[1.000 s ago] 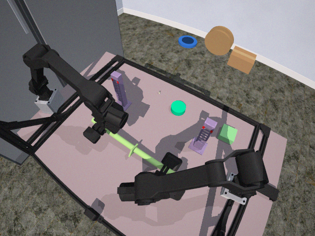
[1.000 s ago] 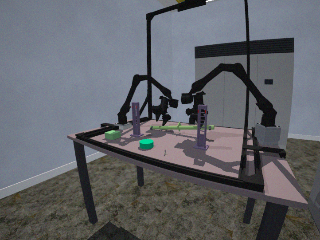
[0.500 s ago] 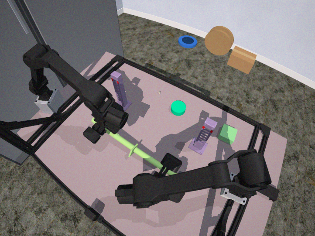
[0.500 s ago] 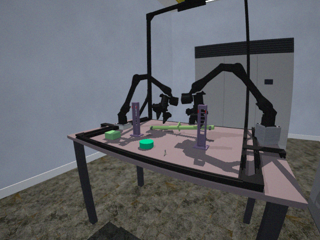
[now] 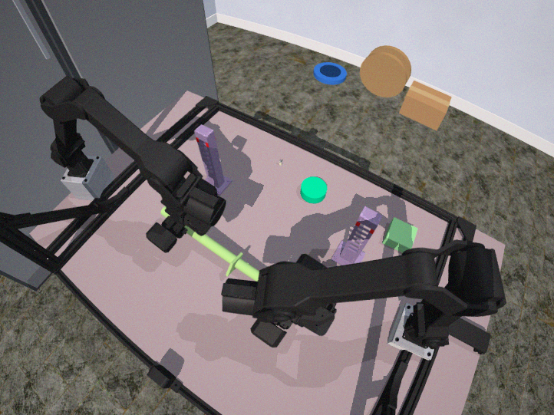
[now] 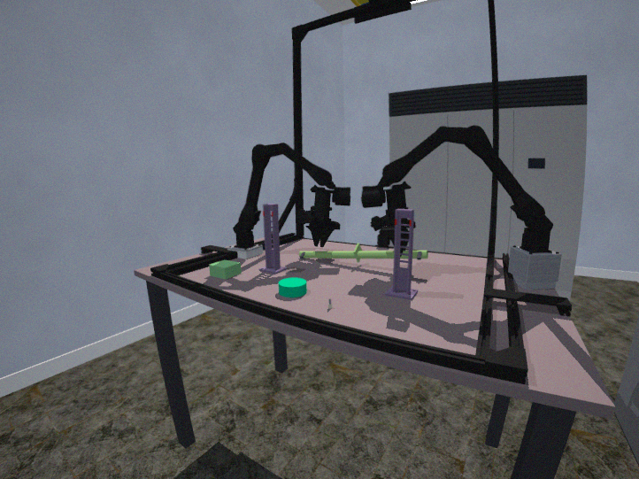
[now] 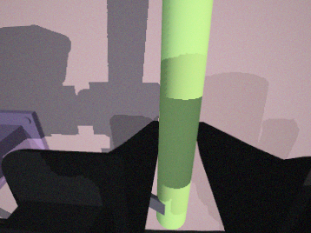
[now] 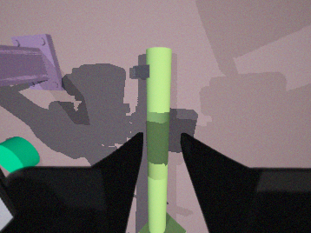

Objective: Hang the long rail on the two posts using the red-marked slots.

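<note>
Right wrist: my right claw point(image 8: 162, 136) point(image 5: 287, 294) point(image 6: 319, 243) stands partly open above the rail point(image 8: 158, 87) point(image 5: 217, 248) point(image 6: 367, 254) point(image 7: 187, 35), low over the counter point(image 8: 109, 17) point(image 5: 138, 294) point(image 6: 452, 276) point(image 7: 239, 26); my left claw point(image 7: 177, 128) point(image 5: 179, 225) point(image 6: 391, 245) grips its other end. Likely stiff, light, roll-prone: pinch inboard of the hooks.

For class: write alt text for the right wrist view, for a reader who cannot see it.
A light green rail runs upright through the picture between the dark fingers of the open right claw, with a gap on each side. At the left are part of a purple post and, lower, a teal disc.
</note>
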{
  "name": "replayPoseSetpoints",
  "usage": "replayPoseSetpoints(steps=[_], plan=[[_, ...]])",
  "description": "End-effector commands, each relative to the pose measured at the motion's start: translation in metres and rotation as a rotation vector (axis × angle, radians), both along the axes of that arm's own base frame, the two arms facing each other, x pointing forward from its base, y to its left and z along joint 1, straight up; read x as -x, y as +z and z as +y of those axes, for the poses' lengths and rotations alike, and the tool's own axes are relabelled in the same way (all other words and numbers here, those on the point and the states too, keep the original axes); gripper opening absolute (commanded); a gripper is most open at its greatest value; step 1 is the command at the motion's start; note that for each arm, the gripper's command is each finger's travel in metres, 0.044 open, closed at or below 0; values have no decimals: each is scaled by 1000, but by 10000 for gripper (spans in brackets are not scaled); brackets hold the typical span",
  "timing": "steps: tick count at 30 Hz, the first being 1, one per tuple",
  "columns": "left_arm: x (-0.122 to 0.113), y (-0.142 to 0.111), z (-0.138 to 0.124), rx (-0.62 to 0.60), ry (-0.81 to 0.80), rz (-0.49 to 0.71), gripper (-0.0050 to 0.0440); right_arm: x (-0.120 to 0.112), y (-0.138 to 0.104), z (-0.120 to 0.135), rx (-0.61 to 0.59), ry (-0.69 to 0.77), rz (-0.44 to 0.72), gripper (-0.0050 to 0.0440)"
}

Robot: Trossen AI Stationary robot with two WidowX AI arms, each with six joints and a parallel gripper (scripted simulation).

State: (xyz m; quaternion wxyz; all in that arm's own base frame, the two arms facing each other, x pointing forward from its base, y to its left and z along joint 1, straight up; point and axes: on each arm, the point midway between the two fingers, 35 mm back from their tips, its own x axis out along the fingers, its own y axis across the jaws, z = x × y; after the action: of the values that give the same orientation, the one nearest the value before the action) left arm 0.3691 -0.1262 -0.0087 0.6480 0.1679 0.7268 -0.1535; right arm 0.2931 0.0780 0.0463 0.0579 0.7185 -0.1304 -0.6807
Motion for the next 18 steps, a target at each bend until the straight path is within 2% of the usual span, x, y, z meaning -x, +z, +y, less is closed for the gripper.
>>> replayPoseSetpoints(steps=[1, 9, 18], plan=[[-1, 0, 0, -1, 4, -7, 0, 3, -2, -6, -72, 13, -4, 160], [-1, 0, 0, -1, 4, -7, 0, 1, -1, -17, -247, 56, -69, 160], [-1, 0, 0, -1, 4, -7, 0, 1, -3, -18, -261, 61, -77, 160]])
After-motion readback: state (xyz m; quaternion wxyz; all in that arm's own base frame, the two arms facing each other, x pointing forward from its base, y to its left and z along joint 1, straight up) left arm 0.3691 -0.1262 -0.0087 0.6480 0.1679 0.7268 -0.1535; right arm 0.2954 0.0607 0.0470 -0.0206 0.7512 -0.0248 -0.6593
